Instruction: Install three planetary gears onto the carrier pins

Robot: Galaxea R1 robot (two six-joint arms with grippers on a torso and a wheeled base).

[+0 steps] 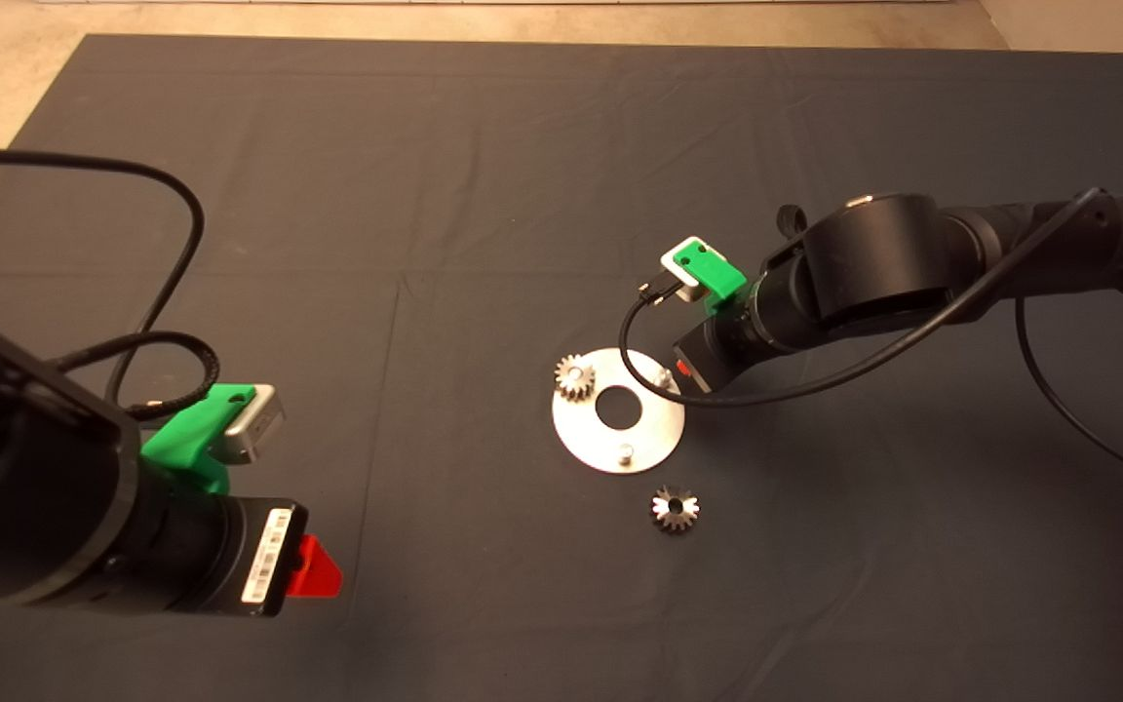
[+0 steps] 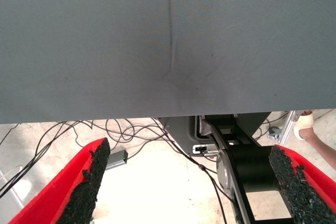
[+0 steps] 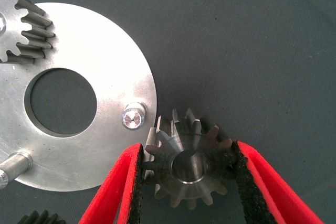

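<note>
A flat round silver disc (image 1: 654,429) with a centre hole lies on the dark mat, with carrier pins standing on it. One planetary gear (image 1: 574,377) sits on the pin at the disc's left edge. A bare pin (image 1: 626,451) stands near the front edge, and another bare pin (image 3: 134,116) stands by the right edge. My right gripper (image 3: 188,148) is shut on a second gear (image 3: 189,174), which sits just off the disc's rim beside that pin. In the head view the right gripper (image 1: 686,370) is mostly hidden under its wrist. A loose gear (image 1: 675,508) lies in front of the disc.
My left gripper (image 1: 318,570) waits at the lower left, its fingers (image 2: 86,182) open over the mat's edge. Past that edge are floor cables (image 2: 126,135) and a person's foot (image 2: 307,124). A black cable (image 1: 639,370) hangs from the right wrist over the disc.
</note>
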